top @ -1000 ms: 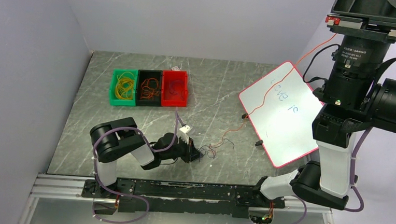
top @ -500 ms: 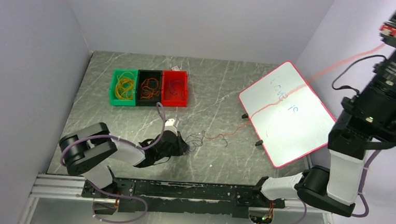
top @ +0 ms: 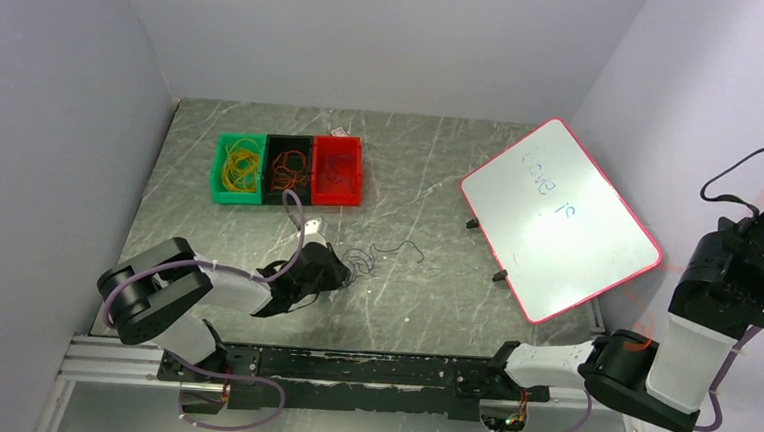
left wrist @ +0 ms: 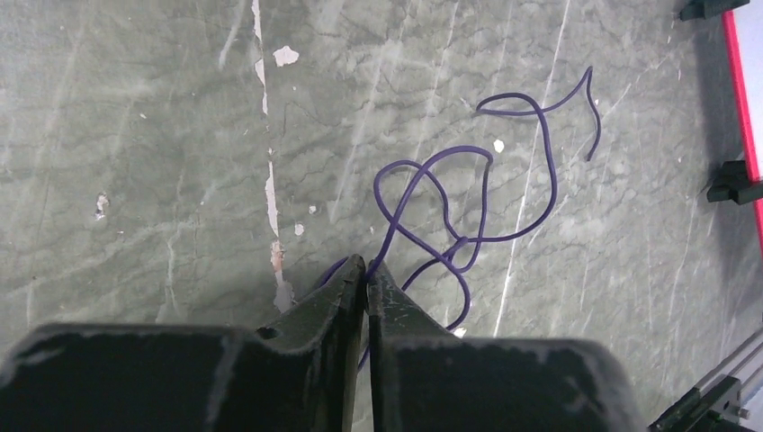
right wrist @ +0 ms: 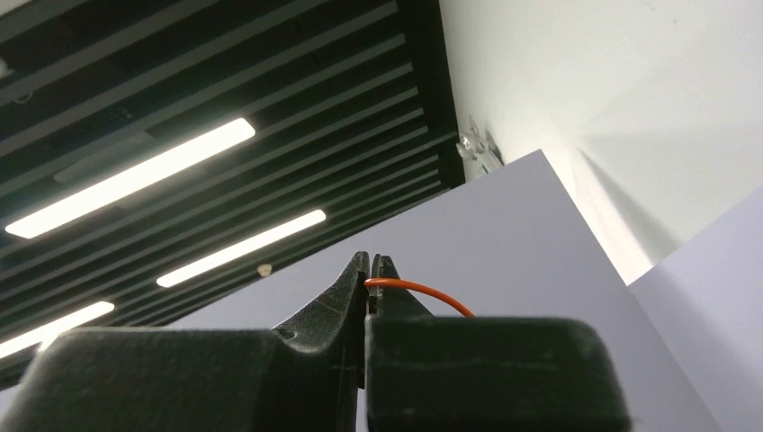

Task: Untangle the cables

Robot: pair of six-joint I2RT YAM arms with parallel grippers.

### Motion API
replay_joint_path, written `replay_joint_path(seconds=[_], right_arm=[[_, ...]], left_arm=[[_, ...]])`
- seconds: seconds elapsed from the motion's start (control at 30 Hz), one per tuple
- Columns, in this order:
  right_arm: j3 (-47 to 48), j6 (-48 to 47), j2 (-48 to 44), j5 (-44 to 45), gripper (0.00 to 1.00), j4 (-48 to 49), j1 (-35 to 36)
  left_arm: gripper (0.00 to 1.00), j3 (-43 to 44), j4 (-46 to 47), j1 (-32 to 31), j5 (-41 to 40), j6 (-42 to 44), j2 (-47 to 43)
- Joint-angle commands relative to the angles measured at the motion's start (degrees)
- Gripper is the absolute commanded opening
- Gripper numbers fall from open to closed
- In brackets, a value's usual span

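Three bins [top: 285,198] stand side by side on the far left of the table [top: 441,170], each holding cables [top: 240,167]. A whiteboard [top: 557,232] lies at the right edge. In front of the bins, near the centre, lies a loose cable [left wrist: 459,243], with the left gripper [left wrist: 364,270] pinching it from the left. The right gripper [right wrist: 369,270], raised beyond the table's right edge, pinches a second cable [right wrist: 423,290].

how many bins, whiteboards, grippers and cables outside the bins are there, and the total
bins: 3 (green bin, black bin, red bin)
whiteboard: 1
grippers: 2 (left gripper, right gripper)
cables outside the bins: 2 (dark cable in the left gripper, seemingly one strand; orange cable in the right gripper)
total: 8
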Motion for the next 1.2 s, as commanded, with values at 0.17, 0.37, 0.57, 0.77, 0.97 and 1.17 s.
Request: replay_joint_path(seconds=[0.17,0.37,0.57,0.77,0.97,1.17], right_arm=[[-9.7,3.9,-2.1,4.0,0.0,-6.1,0.4],[-16.6,7.8,-3.1,4.8,0.0,-7.6,0.4],[-21.4,12.2,-3.2,5.2,0.0,-10.5,0.4],[-26.5,19.7,-3.1,3.7,0.0,-13.8,0.4],[-29.1,25.5,-1.8,1.3,0.0,-16.6,0.3],[-30.3,30.9,-1.2,-2.0,0.0,-19.4,0.4]], left_arm=[[0.36,1.5,-6.9,-4.0,3.5,16.3,-5.2],[0.47,3.2,-7.3,-7.7,7.9,23.3,-13.1],[0.74,2.2,-15.7,-9.7,2.6,21.5,-23.4],[0.87,1.7,-23.0,-9.8,-1.3,21.2,-35.7],[0.9,3.3,-19.8,-9.8,0.4,28.3,-46.6],[0.92,11.7,-17.9,-9.9,7.8,36.7,-45.6]])
